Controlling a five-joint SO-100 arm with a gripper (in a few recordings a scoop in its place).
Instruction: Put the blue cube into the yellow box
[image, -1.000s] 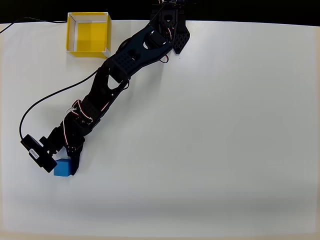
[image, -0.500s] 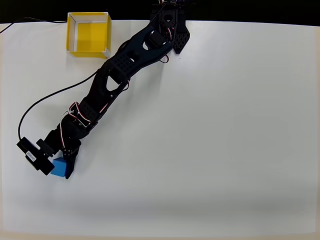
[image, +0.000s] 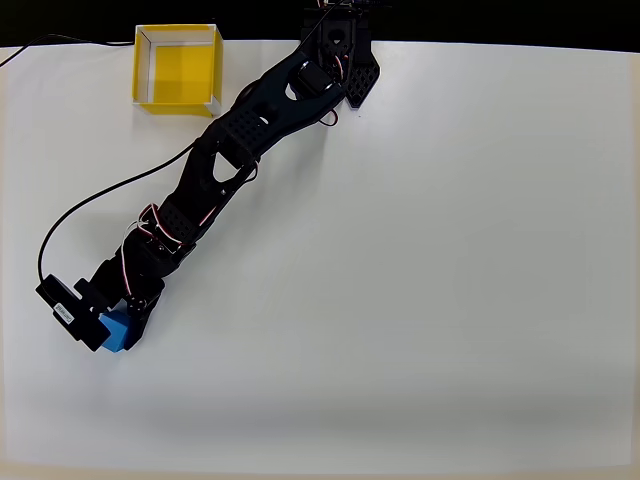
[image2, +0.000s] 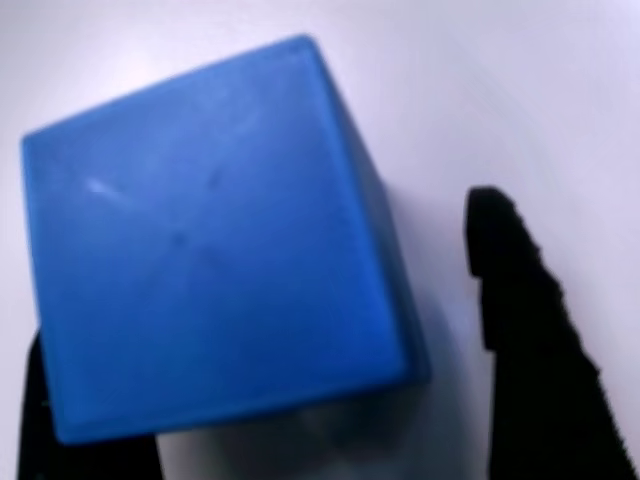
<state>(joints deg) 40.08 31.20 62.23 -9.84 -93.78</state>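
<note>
Compared with a second ago, the blue cube sits a little further left and is more covered by the gripper; the wrist camera block has shifted left too. Since half a second ago, little change, the gripper end has shifted slightly. Yellow box has not moved.

Overhead view: black arm stretches from its base at the top edge diagonally down to the lower-left of the white table. Cube is at the arm's tip, near the left edge of the table, partly under the gripper. Box is at the top-left, well apart from the cube, open-topped, yellow floor, whitish inner walls, nothing inside. A black cable curves across the table left of the arm.

Wrist view: cube takes up most of the frame, bright matte blue, plain top face with faint scuffs, edges rotated slightly against the frame. One dark finger stands to its right with a sliver of table between it and the cube's side; the other finger is at the lower left, partly behind the cube's corner, contact there not clear.

Jaws bracket the cube with a gap on the right side, so narrow but not clamped. Cannot tell whether the cube is off the table.
</note>
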